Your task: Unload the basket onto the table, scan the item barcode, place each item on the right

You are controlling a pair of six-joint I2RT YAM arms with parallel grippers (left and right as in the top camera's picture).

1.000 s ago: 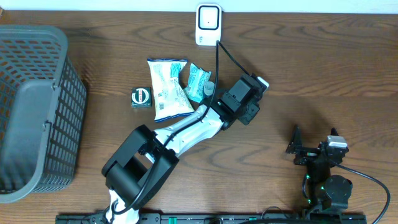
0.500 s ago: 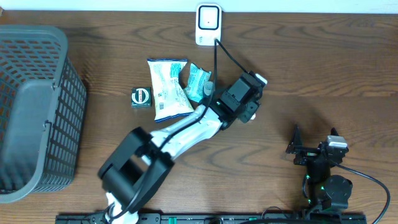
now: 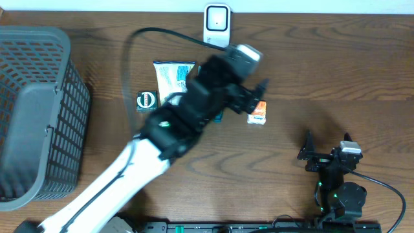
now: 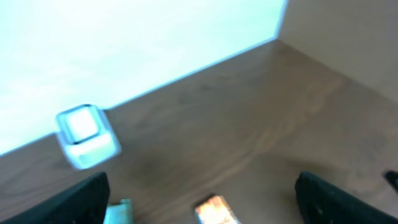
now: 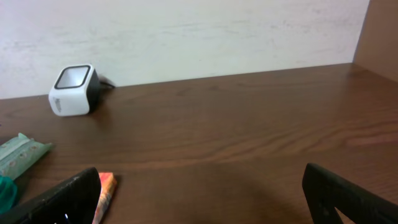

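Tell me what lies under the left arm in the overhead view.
The left arm covers the lower part of the blue-white packet; its top shows. The small orange pack lies uncovered beside it. Anything else beneath is hidden.

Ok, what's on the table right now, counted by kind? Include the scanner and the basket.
snack packets: 2 (white-and-blue packet, teal packet)
small dark green box: 1
orange-and-white pack: 1
blue-teal bottle: 1
scanner: 1
basket: 1
total: 7
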